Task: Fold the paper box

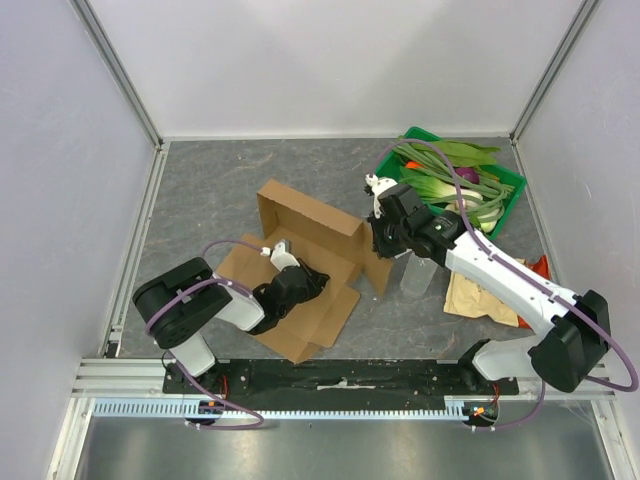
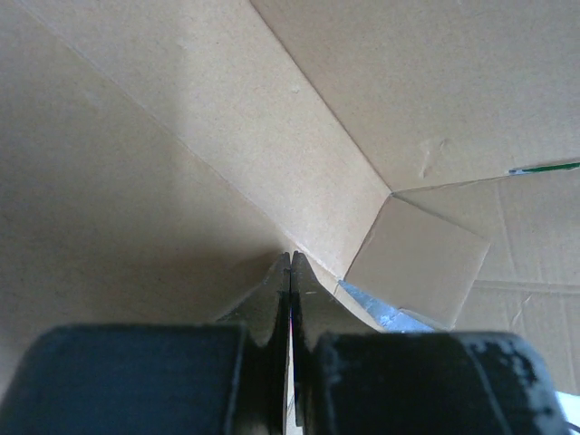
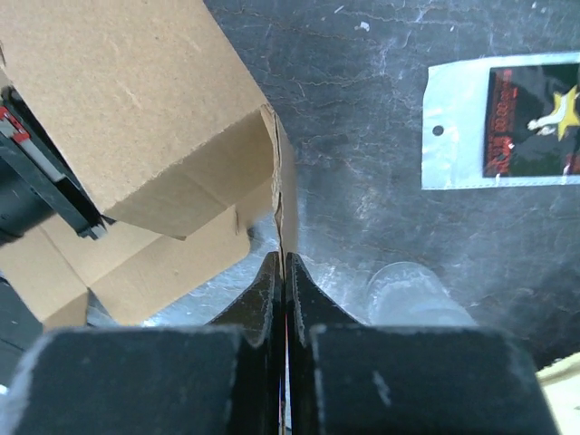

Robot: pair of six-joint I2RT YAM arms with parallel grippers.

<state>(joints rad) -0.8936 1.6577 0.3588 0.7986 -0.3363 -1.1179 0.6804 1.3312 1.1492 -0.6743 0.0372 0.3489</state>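
**Both grippers shut at the half-folded box**

The paper box (image 1: 335, 310) lies in the middle of the gray table (image 1: 220, 170). It is plain brown cardboard. Its back wall stands up, and the other flaps lie flat or lean open.

The left gripper (image 1: 318, 280) is inside the box, low over the bottom panel. In the left wrist view its two fingers are pressed tight together with nothing between them, and brown cardboard is all around.

The right gripper (image 1: 376, 240) is at the right side of the box. Its fingers are pressed together too. Their tips meet the thin edge of a side flap (image 3: 276, 181), but I cannot tell if they pinch it.

A clear cup (image 1: 415, 275) stands just beside the box. A tan snack bag (image 1: 485, 298) lies near the right arm. A green tray (image 1: 512, 188) of leafy greens sits in the far right corner.
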